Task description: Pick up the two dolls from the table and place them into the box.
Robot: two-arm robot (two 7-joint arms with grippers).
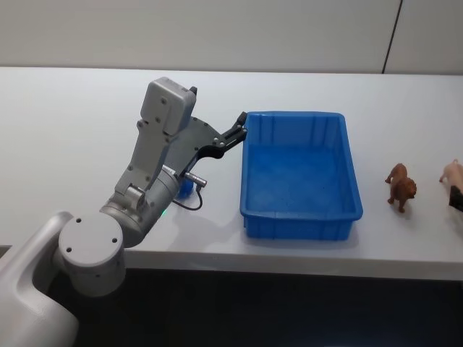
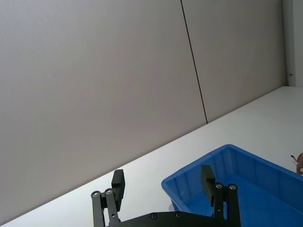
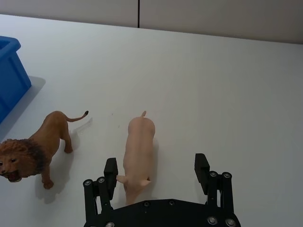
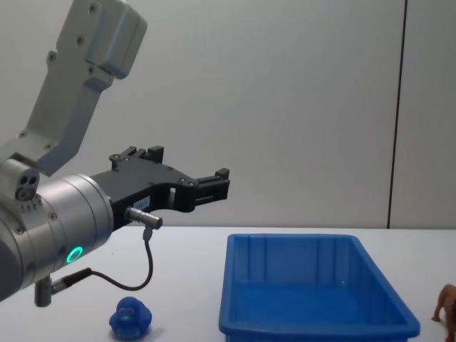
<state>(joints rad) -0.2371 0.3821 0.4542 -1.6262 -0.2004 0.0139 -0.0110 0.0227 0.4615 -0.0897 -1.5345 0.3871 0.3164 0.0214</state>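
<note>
Head view: the box (image 1: 300, 225) stands close to the front edge of the bench (image 1: 72, 144), about midway along it. The left gripper (image 1: 239, 128) hangs raised just beside the box's far left corner. The brown lion (image 1: 400, 186) stands to the right of the box and apart from it, and the pink pig (image 1: 451, 172) stands farther right, at the edge of the view. The blue doll (image 1: 186, 187) sits left of the box near the front edge, mostly hidden behind the left arm. Chest view: seen from the side, the blue doll (image 4: 130, 317) appears whole, upright on the bench beneath the left arm. The left gripper (image 4: 222, 184) is well above the bench, higher than the box rim (image 4: 320, 331). The lion (image 4: 447, 303) is cut off by the right edge. Left wrist view: the left gripper (image 2: 162, 182) has its fingers (image 2: 118, 182) spread wide with nothing between them, and a corner of the box (image 2: 246, 172) lies beyond them. Right wrist view: the right gripper (image 3: 156, 165) hovers over the pig (image 3: 139, 151), its fingers (image 3: 201, 163) spread. The pig lies between them, closer to one finger, and contact cannot be told. The lion (image 3: 33, 151) stands just beside the pig, on the side toward the box (image 3: 9, 71).
</note>
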